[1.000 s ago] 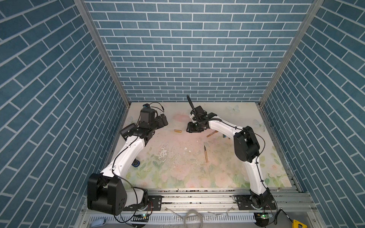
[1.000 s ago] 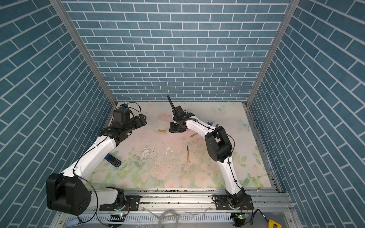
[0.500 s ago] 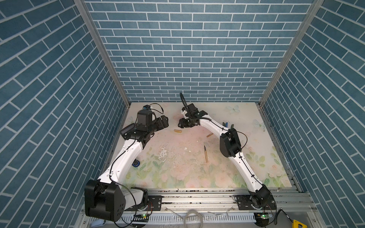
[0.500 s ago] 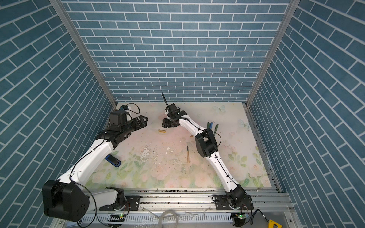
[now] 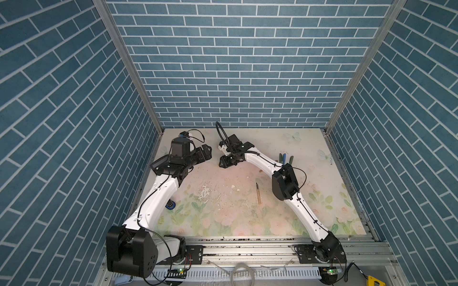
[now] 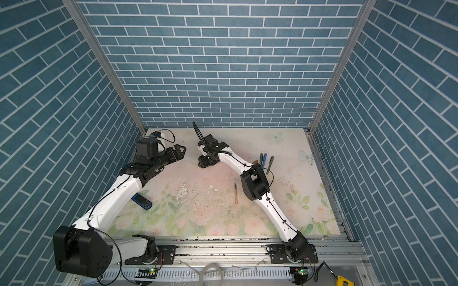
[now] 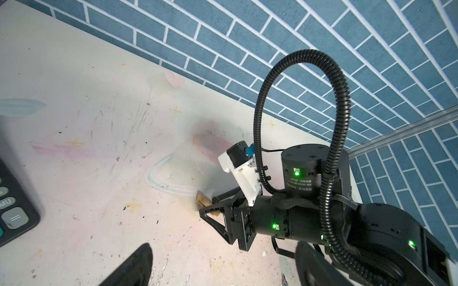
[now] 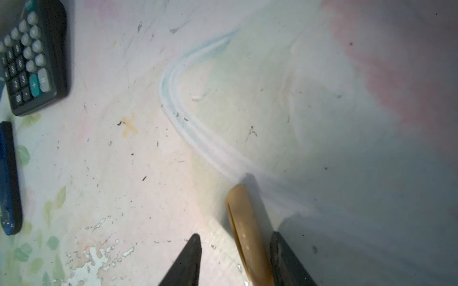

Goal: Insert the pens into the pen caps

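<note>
Pen cap (image 8: 247, 232), scuffed floral mat (image 5: 223, 222), brick walls (image 5: 235, 62)

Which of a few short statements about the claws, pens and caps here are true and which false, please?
1. The right claw straddles a stubby tan-gold tube cap lying on the floral-printed table. True.
2. The left claw grips a pen. False: it stands open and empty.
3. A slim tan-gold stick pen lies clear of both claws. True.
4. That pen already wears the tan-gold cap. False: they lie well apart.
</note>
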Controlling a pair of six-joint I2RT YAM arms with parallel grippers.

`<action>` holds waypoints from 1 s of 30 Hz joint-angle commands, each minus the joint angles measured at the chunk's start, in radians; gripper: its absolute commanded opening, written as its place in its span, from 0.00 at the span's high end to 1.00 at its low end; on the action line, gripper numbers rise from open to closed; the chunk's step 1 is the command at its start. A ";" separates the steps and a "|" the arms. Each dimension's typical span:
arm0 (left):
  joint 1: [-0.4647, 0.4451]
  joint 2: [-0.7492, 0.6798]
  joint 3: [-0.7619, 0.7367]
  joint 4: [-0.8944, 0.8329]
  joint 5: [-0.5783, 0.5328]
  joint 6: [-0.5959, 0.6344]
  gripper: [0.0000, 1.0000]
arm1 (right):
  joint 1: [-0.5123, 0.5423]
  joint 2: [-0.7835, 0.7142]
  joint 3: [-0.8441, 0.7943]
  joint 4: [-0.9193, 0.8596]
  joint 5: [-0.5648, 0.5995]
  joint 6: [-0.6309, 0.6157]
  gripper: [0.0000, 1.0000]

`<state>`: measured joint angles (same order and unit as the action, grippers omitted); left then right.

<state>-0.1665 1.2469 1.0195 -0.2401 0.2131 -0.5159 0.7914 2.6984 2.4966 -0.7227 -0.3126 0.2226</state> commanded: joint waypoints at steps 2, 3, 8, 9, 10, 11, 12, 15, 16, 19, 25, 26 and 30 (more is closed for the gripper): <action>0.010 0.003 -0.001 0.015 0.011 -0.001 0.09 | 0.044 0.021 -0.016 -0.138 0.166 -0.062 0.61; 0.010 0.002 -0.002 0.017 0.011 -0.001 0.09 | 0.050 0.021 -0.016 -0.143 0.214 -0.060 0.64; 0.010 0.006 -0.002 0.019 0.012 -0.003 0.09 | 0.059 0.019 -0.016 -0.141 0.361 -0.023 0.77; 0.012 0.008 -0.002 0.019 0.013 -0.003 0.09 | 0.061 0.017 -0.016 -0.139 0.374 -0.017 0.78; 0.013 0.009 -0.003 0.020 0.015 -0.003 0.09 | 0.061 0.015 -0.016 -0.141 0.377 -0.016 0.79; 0.014 0.009 -0.002 0.021 0.017 -0.004 0.09 | 0.060 0.011 -0.018 -0.140 0.370 -0.013 0.79; 0.016 0.009 -0.002 0.021 0.018 -0.004 0.09 | 0.059 0.004 -0.023 -0.137 0.360 -0.010 0.80; 0.022 0.006 -0.002 0.028 0.025 -0.005 0.09 | 0.063 -0.027 -0.055 -0.115 0.340 0.002 0.81; 0.024 0.007 -0.003 0.031 0.029 -0.007 0.09 | 0.064 -0.040 -0.067 -0.108 0.339 0.006 0.81; 0.027 0.005 -0.007 0.039 0.035 -0.008 0.09 | 0.066 -0.097 -0.133 -0.055 0.328 0.029 0.81; 0.030 0.003 -0.009 0.050 0.051 -0.009 0.09 | 0.065 -0.218 -0.273 0.042 0.340 0.057 0.81; 0.030 0.003 -0.010 0.052 0.055 -0.010 0.09 | 0.067 -0.238 -0.296 0.055 0.342 0.059 0.81; 0.030 0.005 -0.013 0.059 0.067 -0.013 0.09 | 0.063 -0.318 -0.410 0.110 0.370 0.077 0.81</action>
<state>-0.1440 1.2510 1.0191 -0.2008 0.2611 -0.5274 0.8566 2.4710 2.1368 -0.6621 0.0185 0.2642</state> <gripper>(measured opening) 0.912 0.190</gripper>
